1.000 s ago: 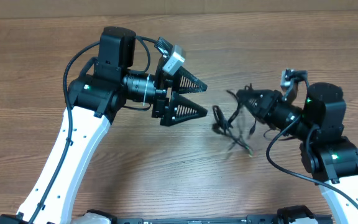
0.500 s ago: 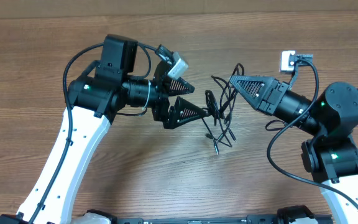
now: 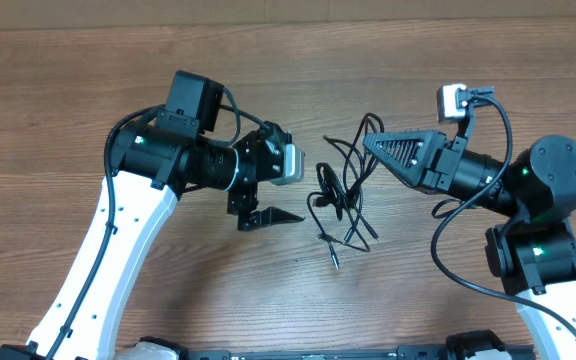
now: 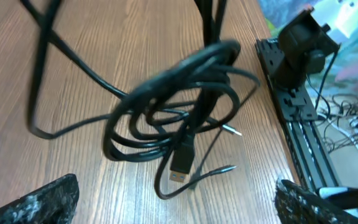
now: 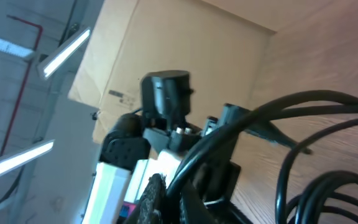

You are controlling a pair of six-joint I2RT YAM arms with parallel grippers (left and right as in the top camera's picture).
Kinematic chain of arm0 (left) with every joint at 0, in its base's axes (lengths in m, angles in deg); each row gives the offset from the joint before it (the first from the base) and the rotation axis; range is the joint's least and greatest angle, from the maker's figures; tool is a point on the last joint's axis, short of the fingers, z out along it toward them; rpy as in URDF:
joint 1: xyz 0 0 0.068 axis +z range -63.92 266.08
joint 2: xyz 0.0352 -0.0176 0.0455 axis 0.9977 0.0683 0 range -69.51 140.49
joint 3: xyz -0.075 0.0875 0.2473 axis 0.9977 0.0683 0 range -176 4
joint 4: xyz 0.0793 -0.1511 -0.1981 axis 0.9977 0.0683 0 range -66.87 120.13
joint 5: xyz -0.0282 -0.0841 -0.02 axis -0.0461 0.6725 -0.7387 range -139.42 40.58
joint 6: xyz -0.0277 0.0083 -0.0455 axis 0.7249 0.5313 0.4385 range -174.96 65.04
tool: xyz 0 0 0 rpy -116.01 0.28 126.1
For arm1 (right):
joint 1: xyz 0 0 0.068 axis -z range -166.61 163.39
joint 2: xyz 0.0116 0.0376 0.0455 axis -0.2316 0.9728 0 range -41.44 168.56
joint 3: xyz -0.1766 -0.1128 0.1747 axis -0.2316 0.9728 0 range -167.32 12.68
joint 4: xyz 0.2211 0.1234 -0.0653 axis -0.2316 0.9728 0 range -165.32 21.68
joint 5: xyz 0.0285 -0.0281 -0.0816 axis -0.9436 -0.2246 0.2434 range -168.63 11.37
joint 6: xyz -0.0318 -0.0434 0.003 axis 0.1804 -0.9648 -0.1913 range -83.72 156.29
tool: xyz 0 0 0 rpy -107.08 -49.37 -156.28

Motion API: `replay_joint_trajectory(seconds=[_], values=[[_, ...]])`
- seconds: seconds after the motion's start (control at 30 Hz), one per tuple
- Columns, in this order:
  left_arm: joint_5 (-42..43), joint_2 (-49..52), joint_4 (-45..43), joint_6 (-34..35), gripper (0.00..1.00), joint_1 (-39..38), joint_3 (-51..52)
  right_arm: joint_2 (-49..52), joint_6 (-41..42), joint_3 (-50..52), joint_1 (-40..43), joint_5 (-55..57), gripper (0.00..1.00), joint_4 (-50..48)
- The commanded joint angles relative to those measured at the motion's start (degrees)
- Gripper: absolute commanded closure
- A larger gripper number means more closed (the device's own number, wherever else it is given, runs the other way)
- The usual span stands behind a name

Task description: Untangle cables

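Between the two arms, near the middle of the wooden surface, we see the cables: thin black cords in a loose tangle of loops. Their upper strands rise to the right gripper, whose jaws are closed on them. From the right wrist camera we see the cords bunch together where they enter the jaws. The lower loops hang above the surface, and a few loose ends dangle over it, trailing toward the near edge. One end carries a flat metal plug; two others end in thin pins. The left gripper sits just left of the tangle, apart from it. Its jaws are spread wide, holding nothing, and point at the coil.
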Motion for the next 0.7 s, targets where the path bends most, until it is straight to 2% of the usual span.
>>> replay_joint_trajectory(seconds=[0.0, 0.13, 0.4, 0.67], values=[[3.8, -0.7, 0.8, -7.8, 0.0, -0.3, -0.3, -0.5, 5.5, -0.6, 0.2, -1.4, 0.96, -4.7], [5.2, -0.7, 0.3, -8.7, 0.0, -2.1, -0.3, -0.5, 8.3, -0.6, 0.2, -2.7, 0.96, -9.3], [6.2, -0.5, -3.8, -8.6, 0.0, -6.1, -0.3, -0.5, 9.1, -0.6, 0.1, -5.2, 0.96, -9.4], [4.3, -0.5, -6.0, -8.3, 0.0, -6.3, -0.3, -0.5, 9.1, -0.6, 0.1, -7.3, 0.96, -9.3]])
